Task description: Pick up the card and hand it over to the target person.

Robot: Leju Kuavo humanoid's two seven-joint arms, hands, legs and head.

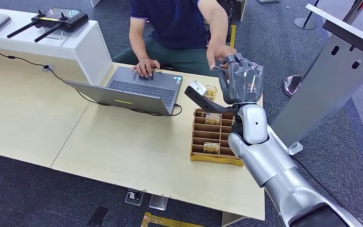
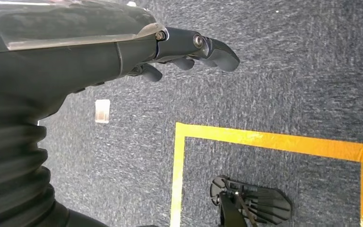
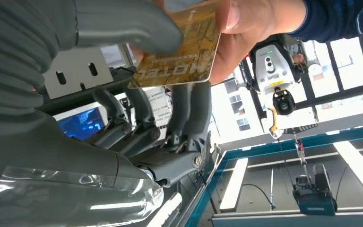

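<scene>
My right hand (image 1: 243, 80) is raised above the far edge of the table, toward the seated person. It holds a gold card (image 3: 184, 52) printed "HOTEL"; my thumb (image 3: 123, 23) presses on one end, my dark fingers (image 3: 189, 109) stand behind it. The person's hand (image 1: 220, 54) reaches in and pinches the card's other end with thumb and fingers (image 3: 250, 28). In the head view the card shows as a thin edge (image 1: 217, 68) between the two hands. My left hand (image 2: 189, 52) hangs over the carpet, fingers loosely extended and holding nothing.
A wooden slotted card tray (image 1: 216, 160) with several cards sits on the table below my right wrist. An open laptop (image 1: 137, 90) lies to the left, the person's other hand (image 1: 145, 66) on it. A grey stand (image 1: 326, 80) is at the right; yellow floor tape (image 2: 264, 142).
</scene>
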